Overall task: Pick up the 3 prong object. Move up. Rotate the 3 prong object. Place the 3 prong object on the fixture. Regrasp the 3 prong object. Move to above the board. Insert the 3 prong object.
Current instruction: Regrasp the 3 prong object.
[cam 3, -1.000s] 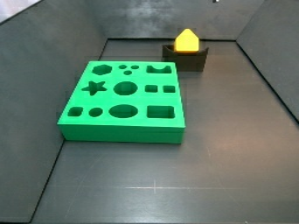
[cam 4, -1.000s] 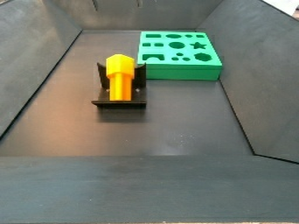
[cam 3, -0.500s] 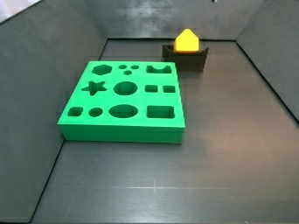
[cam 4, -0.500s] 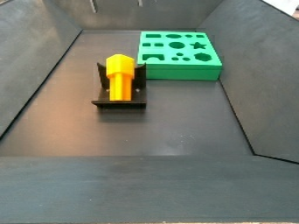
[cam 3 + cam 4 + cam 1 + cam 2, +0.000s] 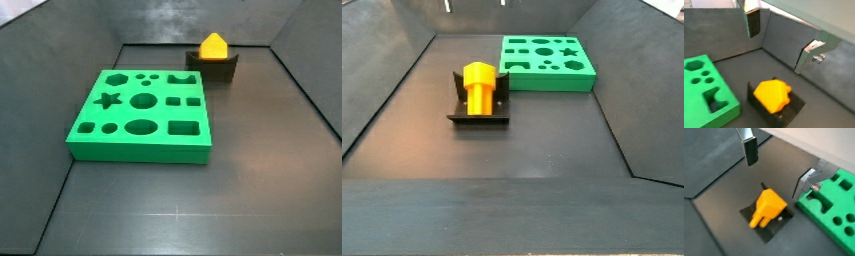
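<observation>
Resting in the notch of the dark fixture (image 5: 478, 108), the orange-yellow 3 prong object (image 5: 480, 85) lies just beside the green board (image 5: 547, 62) on the dark tabletop (image 5: 543, 140). Above it, the gripper (image 5: 777, 170) hovers with jaws spread wide, holding nothing, its fingers (image 5: 749, 152) clear of the piece.

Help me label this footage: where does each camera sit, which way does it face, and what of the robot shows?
Wrist view: above the piece on the fixture, looking down; open pincer above.
Wrist view: same, board beside.
Side view: board near, fixture behind; no robot.
Side view: fixture near, board behind; fingertips at top.
All share the piece.
</observation>
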Motion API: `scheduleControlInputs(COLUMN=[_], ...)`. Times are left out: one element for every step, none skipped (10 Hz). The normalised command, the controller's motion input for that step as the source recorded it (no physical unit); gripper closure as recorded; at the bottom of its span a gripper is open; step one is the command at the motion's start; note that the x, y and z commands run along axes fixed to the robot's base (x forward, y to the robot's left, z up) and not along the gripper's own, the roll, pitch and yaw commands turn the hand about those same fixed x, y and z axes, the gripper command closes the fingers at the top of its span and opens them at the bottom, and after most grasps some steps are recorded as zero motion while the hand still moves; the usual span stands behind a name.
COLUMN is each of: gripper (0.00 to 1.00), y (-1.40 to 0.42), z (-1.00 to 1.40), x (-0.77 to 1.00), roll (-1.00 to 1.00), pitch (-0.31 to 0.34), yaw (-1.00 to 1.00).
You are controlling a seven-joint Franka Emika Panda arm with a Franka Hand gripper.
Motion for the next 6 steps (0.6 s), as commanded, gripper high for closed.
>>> scheduleControlInputs(gripper=[0.0, 0.0, 0.0, 0.0, 0.0, 0.0], y=[-0.02, -0.02, -0.02, -0.03, -0.03, -0.03], z=[0.0, -0.01, -0.01, 0.0, -0.01, -0.01], x=[0.0, 0.02, 0.03, 0.04, 0.06, 0.07], roll=[1.0, 1.0, 1.0, 1.0, 1.0, 1.0], pitch=[-0.016, -0.01, -0.001, 0.017, 0.036, 0.07], yaw=[0.04, 0.04, 0.04, 0.04, 0.05, 0.06])
